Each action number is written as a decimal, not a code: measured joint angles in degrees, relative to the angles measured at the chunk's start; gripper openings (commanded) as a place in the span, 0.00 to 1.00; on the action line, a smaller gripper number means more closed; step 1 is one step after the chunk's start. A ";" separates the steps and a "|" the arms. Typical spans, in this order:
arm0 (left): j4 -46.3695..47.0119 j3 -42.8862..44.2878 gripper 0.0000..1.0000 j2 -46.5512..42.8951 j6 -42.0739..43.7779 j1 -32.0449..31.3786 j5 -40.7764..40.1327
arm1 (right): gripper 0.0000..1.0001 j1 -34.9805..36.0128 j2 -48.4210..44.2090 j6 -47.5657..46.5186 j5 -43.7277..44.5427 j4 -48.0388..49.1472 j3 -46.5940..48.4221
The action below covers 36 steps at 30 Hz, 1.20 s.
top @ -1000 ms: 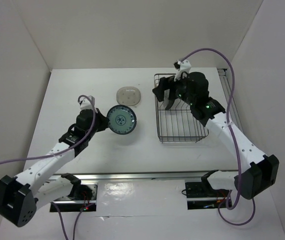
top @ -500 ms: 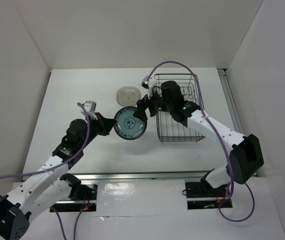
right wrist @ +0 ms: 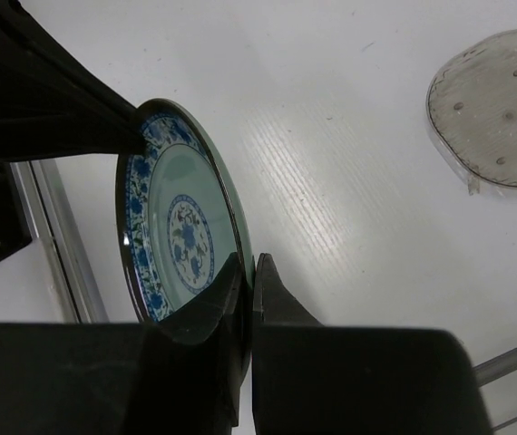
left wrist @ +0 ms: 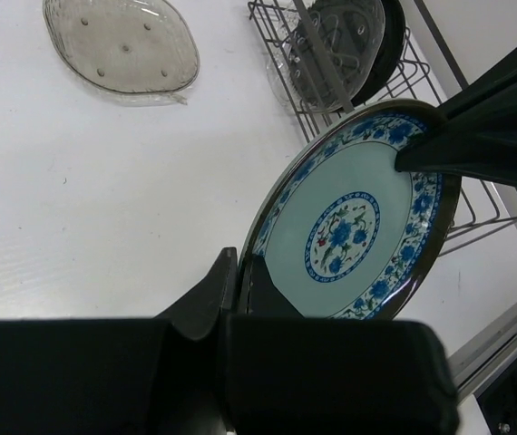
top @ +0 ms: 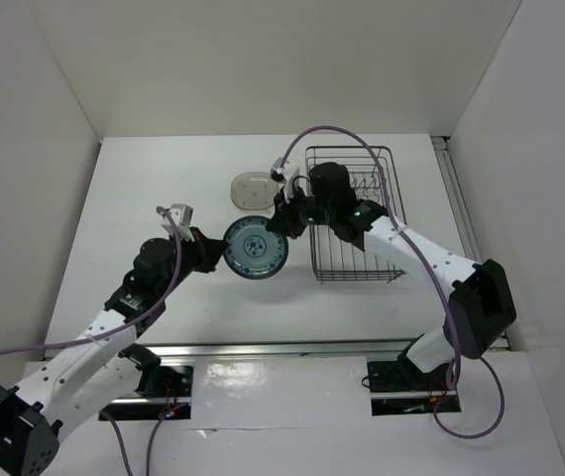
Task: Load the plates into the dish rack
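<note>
Blue-and-white patterned round plate (top: pixel 255 249) is held tilted between both grippers, just left of the dark wire dish rack (top: pixel 362 260). L gripper (top: pixel 224 254) is clamped on 1 rim, R gripper (top: pixel 281 226) on the opposite rim. Beige speckled rounded-square plate (top: pixel 254 188) lies flat nr white table's (top: pixel 164 178) far edge. 2 stand in rack: clear glass plate (left wrist: pixel 336 41), glossy black round plate (left wrist: pixel 389 36).

Near plate (top: pixel 254 249) left of dish rack (top: pixel 362 260); far plate (top: pixel 255 188) behind it, on table (top: pixel 144 188).

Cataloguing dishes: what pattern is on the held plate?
The plate has blue flowers on white, blue floral border. Best: left wrist view.
</note>
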 measured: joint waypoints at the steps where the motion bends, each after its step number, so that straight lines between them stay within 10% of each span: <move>1: 0.00 0.00 0.00 0.22 -0.02 -0.02 -0.07 | 0.00 0.00 0.02 0.02 0.02 -0.02 0.00; 3: 0.20 0.04 0.01 0.72 -0.09 -0.04 -0.20 | 0.00 0.00 0.07 0.02 0.00 -0.04 0.00; 8: -1.33 2.78 1.00 3.96 -1.92 -0.28 -3.91 | 0.00 0.37 -0.07 0.55 4.57 0.07 0.00; 22: -6.54 5.53 1.00 6.95 -6.36 -0.33 -12.83 | 0.00 -11.96 -7.82 10.64 65.18 -2.95 8.35; 36: -9.29 9.01 1.00 13.66 -6.27 -0.37 -12.59 | 0.00 -20.11 -1.86 12.26 69.59 -7.08 9.38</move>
